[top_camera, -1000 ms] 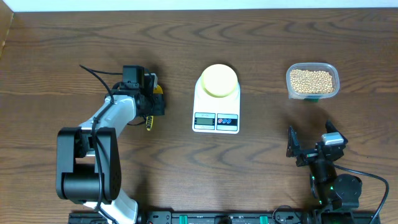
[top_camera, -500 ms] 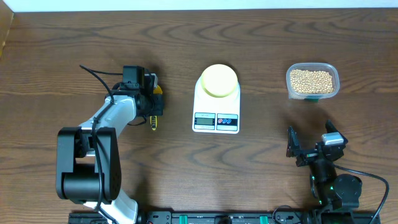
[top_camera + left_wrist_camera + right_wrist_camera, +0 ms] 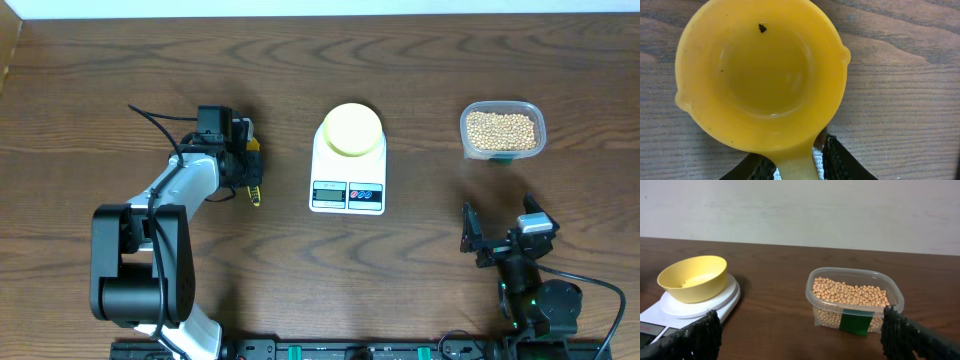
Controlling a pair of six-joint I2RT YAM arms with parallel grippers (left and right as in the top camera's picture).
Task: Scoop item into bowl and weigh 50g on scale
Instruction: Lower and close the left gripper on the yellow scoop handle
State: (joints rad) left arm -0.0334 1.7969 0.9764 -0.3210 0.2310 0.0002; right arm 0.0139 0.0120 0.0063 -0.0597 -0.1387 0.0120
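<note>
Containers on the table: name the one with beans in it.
The clear tub, right of the scale: beans lie in it. The bowl on the scale and the scoop hold none.

The table is dark brown with wavy wood grain. The bowl is pale yellow, the scale white. At its three o'clock, tan beans fill a clear, green-labelled tub. The scoop is bright yellow with one black speck.

Empty bowl on scale.
Pale-yellow bowl upright on white scale, mid-table; tan beans in tub near right edge.
</note>
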